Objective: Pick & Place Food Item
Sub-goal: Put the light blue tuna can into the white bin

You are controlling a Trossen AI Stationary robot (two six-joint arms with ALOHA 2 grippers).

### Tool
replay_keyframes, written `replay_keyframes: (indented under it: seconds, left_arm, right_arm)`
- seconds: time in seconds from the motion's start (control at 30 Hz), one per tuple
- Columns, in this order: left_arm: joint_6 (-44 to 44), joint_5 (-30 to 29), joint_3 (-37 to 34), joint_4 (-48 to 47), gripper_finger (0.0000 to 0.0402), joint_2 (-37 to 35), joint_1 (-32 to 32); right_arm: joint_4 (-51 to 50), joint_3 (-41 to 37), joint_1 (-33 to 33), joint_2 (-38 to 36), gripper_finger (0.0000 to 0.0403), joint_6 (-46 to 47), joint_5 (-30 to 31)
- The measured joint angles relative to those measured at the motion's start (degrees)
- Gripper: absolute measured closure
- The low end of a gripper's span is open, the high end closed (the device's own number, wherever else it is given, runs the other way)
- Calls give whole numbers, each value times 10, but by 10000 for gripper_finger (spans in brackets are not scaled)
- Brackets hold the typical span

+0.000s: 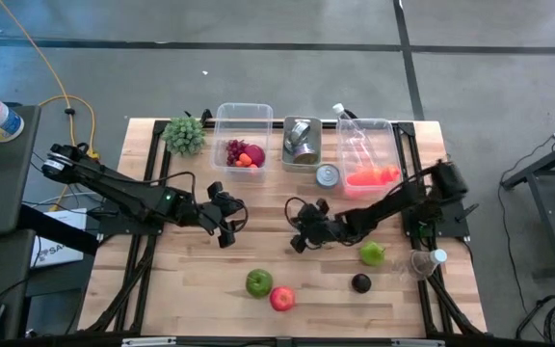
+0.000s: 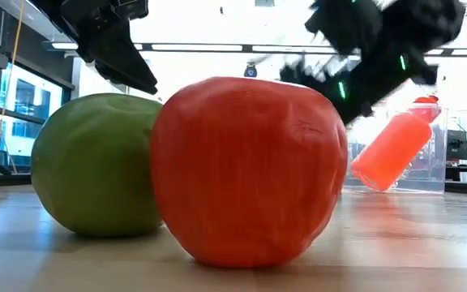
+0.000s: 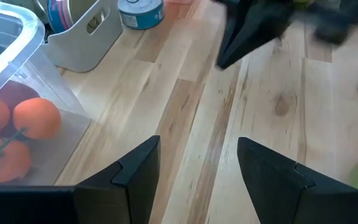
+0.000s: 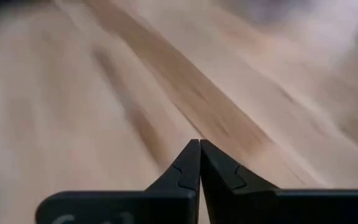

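2 apples, the green apple (image 1: 258, 281) and the red apple (image 1: 281, 299), sit touching near the worktop's (image 1: 162, 289) front edge; either looks smooth, rigid and round, probably light, so it could roll or slip unless taken across its widest middle. The left hand (image 1: 227, 227) hovers over bare wood well behind them, fingers (image 3: 135, 171) apart and empty. The right hand (image 1: 299, 241) hangs nearby, fingers pressed together, holding nothing.
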Motion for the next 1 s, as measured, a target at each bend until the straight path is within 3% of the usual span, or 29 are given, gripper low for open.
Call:
replay_keyframes:
  seconds: [0.3,0.57,0.8,1.0]
  left_arm:
    - [0,0,0,0,197,0,0]
    - [0,0,0,-2,197,0,0]
    - [-1,0,0,-1,197,0,0]
    - [-2,1,0,-1,197,0,0]
  right_arm:
    - [12,2,23,-131,401,-202,-2]
    - [-63,2,26,-154,390,-177,-2]
    - [-129,2,4,-150,308,-85,31]
    - [-230,37,-31,-150,234,-122,-40]
